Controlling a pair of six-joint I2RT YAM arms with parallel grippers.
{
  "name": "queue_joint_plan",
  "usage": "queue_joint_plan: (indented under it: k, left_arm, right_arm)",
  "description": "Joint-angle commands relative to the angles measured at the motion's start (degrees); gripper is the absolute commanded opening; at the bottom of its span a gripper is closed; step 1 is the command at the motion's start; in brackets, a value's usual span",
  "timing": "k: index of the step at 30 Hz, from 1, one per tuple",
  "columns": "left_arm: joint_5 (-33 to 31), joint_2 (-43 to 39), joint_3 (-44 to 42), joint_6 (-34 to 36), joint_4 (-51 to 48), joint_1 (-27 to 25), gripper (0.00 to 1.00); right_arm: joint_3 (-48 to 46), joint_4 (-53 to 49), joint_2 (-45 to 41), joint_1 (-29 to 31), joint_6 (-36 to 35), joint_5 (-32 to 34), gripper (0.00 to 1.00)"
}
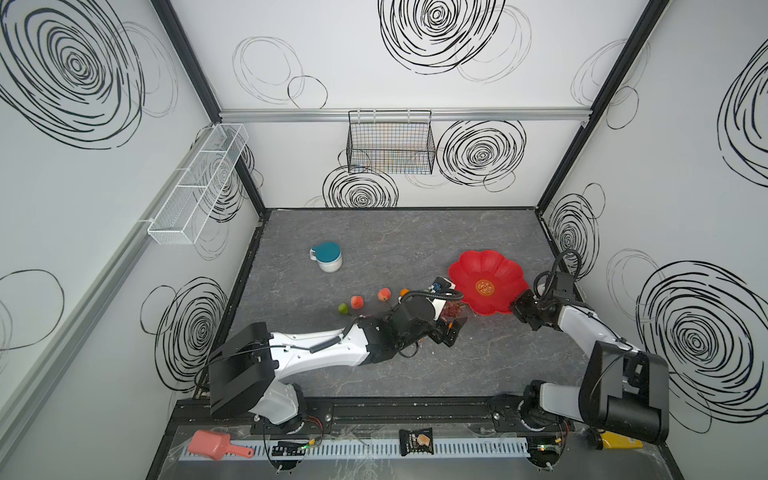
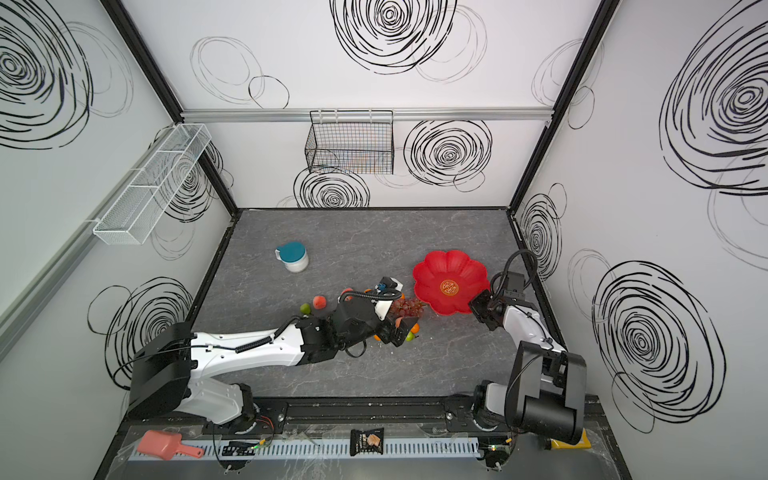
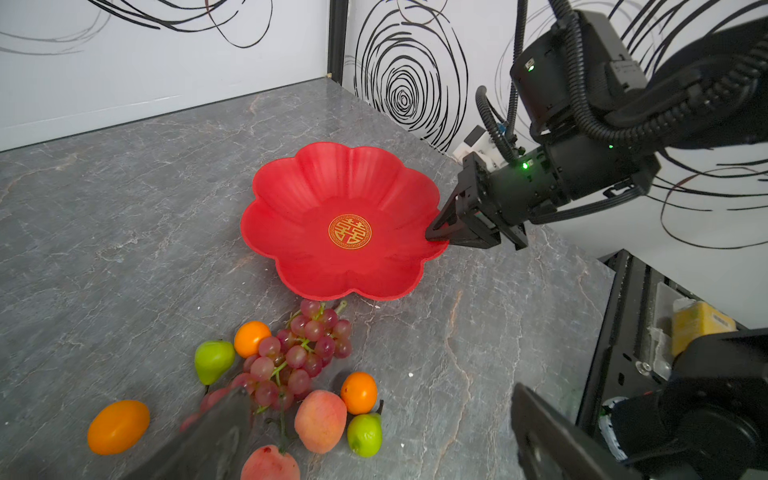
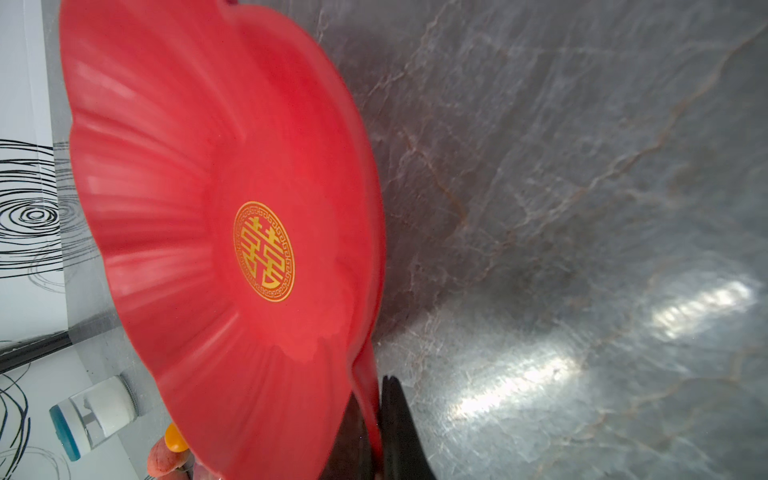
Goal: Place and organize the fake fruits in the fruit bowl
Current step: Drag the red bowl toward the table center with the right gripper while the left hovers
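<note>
Top views, going left to right for you: white mug with a teal lid parked well off on its own. Then a small green plastic pear just beside a pink-red plastic peach, a second peach near them, all on the grey marble-look bench. Your left pincer hangs wide open over the main pile, holding nothing.

Left wrist view shows that pile nicely: dark red-purple plastic grape bunch with round orange plastic balls, more pears and peaches packed around it. The grapes lie just beside the near rim of the wide glossy red petal-rimmed fruit bowl. Bowl's empty, so nothing's in yet.

Your right pincer is clamped on the thin rim at the bowl's right side. Right wrist view shows the rim sandwiched between its fingers. Can't tell if the bowl is off the bench or just sitting.

My worries: that's a skinny pinch on a slick rim, so dragging or lifting from there could let the bowl pivot, slip or tip. Pull it toward the pile and it'll likely bulldoze the grapes and send the round stuff rolling. On the left, the fruit's so bunched that closing could catch two things or squirt a ball out sideways.
</note>
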Motion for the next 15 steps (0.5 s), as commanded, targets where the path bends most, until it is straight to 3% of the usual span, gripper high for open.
queue_joint_plan:
  k: [1,10,15]
  left_arm:
    - [-0.51,-0.44,1.66,0.25,0.5,-0.31,0.99]
    - [-0.2,-4.37,1.69,-1.69,-0.86,3.01,0.99]
    - [-0.33,-9.37,-0.78,-2.77,-2.09,6.95,0.99]
  right_arm:
    - [1.35,-1.39,-1.81,-0.67,0.02,1.56,0.03]
    - [4.55,-4.61,-7.33,-0.59,-0.02,3.25,0.0]
    - [8.05,-4.97,-9.88,3.27,0.35,2.89,0.0]
